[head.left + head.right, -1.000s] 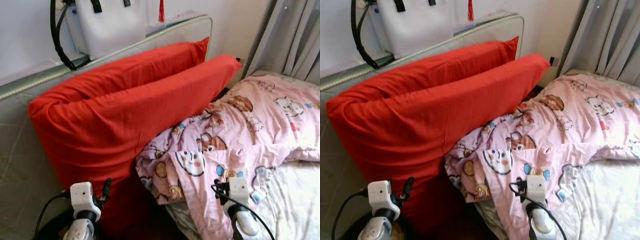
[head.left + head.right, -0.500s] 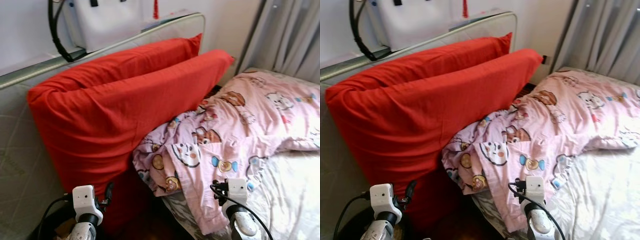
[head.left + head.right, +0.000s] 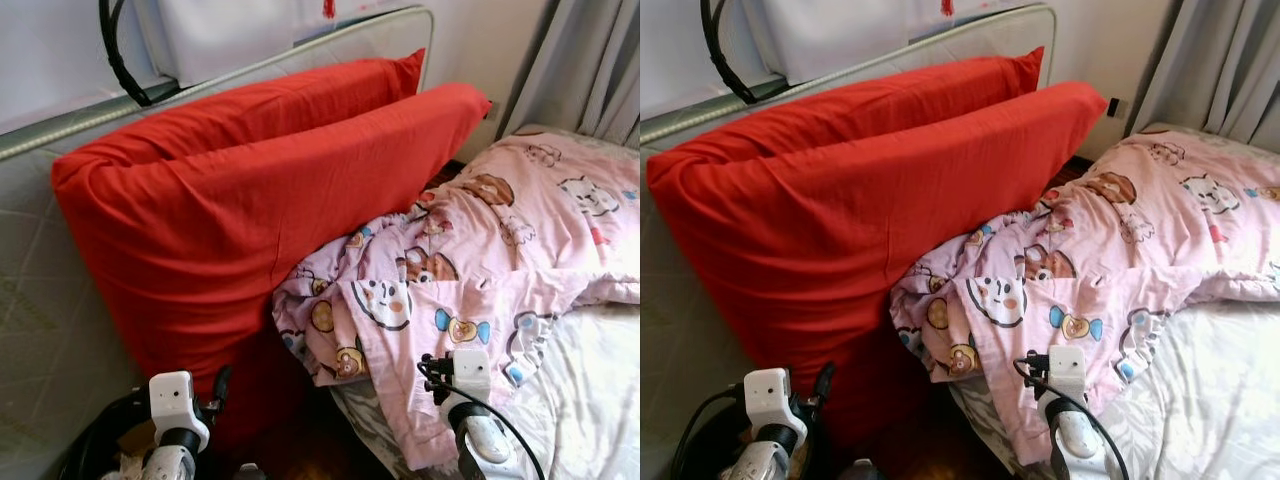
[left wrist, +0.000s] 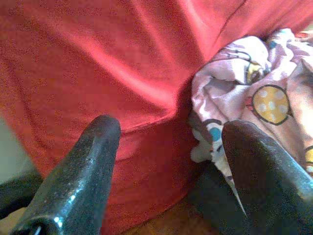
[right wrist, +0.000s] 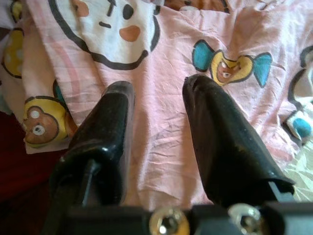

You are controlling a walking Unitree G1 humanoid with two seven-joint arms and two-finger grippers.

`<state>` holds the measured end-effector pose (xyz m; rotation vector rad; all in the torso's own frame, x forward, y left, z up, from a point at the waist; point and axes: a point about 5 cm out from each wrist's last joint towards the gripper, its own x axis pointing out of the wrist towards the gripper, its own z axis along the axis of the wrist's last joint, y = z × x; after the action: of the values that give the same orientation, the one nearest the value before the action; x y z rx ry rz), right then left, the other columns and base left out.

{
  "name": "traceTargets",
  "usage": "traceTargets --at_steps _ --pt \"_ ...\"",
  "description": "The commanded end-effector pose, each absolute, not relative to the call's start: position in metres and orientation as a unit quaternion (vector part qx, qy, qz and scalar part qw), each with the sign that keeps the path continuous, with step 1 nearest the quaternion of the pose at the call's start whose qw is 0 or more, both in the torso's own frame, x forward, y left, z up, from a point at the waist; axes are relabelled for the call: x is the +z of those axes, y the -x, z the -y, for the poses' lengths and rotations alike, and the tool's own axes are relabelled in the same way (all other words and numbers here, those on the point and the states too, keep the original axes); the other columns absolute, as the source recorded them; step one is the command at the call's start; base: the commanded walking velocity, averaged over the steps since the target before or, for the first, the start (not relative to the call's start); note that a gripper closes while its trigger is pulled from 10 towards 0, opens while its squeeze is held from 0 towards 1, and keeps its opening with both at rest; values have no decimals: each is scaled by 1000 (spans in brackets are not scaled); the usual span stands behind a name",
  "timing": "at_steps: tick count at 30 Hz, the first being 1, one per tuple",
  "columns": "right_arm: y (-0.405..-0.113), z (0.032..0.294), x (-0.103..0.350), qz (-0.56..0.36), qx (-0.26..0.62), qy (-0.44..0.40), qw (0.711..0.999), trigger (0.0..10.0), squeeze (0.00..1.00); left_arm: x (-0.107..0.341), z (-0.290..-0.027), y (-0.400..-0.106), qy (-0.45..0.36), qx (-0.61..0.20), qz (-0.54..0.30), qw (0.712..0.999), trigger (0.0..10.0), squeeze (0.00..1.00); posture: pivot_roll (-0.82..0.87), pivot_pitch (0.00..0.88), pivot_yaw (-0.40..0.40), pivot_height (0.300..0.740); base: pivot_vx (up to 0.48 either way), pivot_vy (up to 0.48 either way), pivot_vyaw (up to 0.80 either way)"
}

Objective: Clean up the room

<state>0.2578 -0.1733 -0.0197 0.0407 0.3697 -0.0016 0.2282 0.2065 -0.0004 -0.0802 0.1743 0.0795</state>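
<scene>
Right gripper (image 5: 156, 110) hangs just above the rumpled pink cartoon-print cotton quilt (image 3: 480, 260), fingers parted, holding nothing; left gripper (image 4: 171, 147), fingers wide and empty, faces the big red fabric-covered folded cushion; quilt lies bunched on the pale patterned bedsheet (image 3: 590, 390), its corner spilling over the bed edge against the cushion; likely light, limp, prone to slip; pinch a thick fold near that hanging corner; grey curtain (image 3: 590, 60) beyond.

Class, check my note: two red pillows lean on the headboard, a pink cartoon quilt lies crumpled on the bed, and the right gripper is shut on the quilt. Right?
Not quite. The right gripper is open above the quilt, gripping nothing, as the right wrist view shows. And the red thing is one big folded cushion, not two pillows, leaning on an upright mattress.
</scene>
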Motion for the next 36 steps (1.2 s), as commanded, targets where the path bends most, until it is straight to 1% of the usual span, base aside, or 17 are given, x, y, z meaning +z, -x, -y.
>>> traceTargets --at_steps 1,4,8,12,34,36 --pt "-256 173 -21 -182 -2 -24 983 10000 0 3 -210 -230 37 43 -82 995 10000 0 -29 3 10 645 0 0 0" --pt "-256 173 -21 -181 -3 -25 983 10000 0 4 -211 -229 37 42 -83 995 10000 0 -29 3 10 645 0 0 0" --pt "-254 170 -25 -204 1 -17 979 10000 0 4 -211 -229 35 41 -82 995 10000 0 -22 14 8 640 0 0 0" --pt "-254 170 -22 -182 0 -28 983 10000 0 5 -211 -228 35 41 -82 995 10000 0 -22 16 9 635 0 0 0" --pt "-260 168 -20 -193 15 -22 981 10000 0 6 -211 -233 32 40 -87 995 10000 0 -21 15 -3 635 0 0 0" --pt "-260 167 -21 -194 17 -20 981 10000 0 6 -211 -232 30 40 -88 995 10000 0 -21 14 -5 626 0 0 0"
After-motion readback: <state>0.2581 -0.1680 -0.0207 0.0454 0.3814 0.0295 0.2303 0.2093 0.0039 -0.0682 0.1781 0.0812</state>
